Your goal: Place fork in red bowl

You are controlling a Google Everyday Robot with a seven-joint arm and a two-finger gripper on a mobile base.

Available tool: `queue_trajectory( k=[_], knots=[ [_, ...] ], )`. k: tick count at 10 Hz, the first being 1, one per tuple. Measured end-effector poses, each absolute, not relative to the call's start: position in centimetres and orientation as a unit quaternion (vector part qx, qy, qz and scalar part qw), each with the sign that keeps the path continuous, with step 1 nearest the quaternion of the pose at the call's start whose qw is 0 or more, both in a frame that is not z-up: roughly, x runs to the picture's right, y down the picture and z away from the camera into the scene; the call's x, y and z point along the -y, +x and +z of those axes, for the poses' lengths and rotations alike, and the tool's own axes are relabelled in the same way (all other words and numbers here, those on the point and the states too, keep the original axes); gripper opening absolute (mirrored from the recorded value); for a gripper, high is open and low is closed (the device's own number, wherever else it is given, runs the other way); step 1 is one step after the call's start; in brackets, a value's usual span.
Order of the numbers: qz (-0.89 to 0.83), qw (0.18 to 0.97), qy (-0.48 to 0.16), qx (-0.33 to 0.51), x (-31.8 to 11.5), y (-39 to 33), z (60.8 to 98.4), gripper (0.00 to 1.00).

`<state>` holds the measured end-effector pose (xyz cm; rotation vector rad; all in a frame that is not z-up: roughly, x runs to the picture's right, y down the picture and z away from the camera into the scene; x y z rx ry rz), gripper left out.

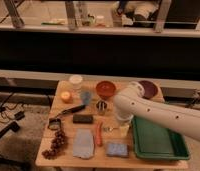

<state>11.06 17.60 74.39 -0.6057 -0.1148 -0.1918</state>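
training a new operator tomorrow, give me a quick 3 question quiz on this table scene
1. True or false: the fork already lies in the red bowl.
2. Which sits nearest the picture's right edge? A) green tray B) grapes C) white cup
3. Where is the claw?

Key
1. False: the fork lies on the table, beside the orange stick.
2. A.
3. Low over the table's middle, open, just right of the fork, not holding it.
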Motion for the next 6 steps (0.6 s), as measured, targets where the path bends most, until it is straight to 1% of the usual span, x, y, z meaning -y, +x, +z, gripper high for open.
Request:
queue_trajectory(
  k=[6],
  knots=[
    [-0.094,0.948,-0.298,0.056,-17.60,11.09,74.39,0.80]
  ],
)
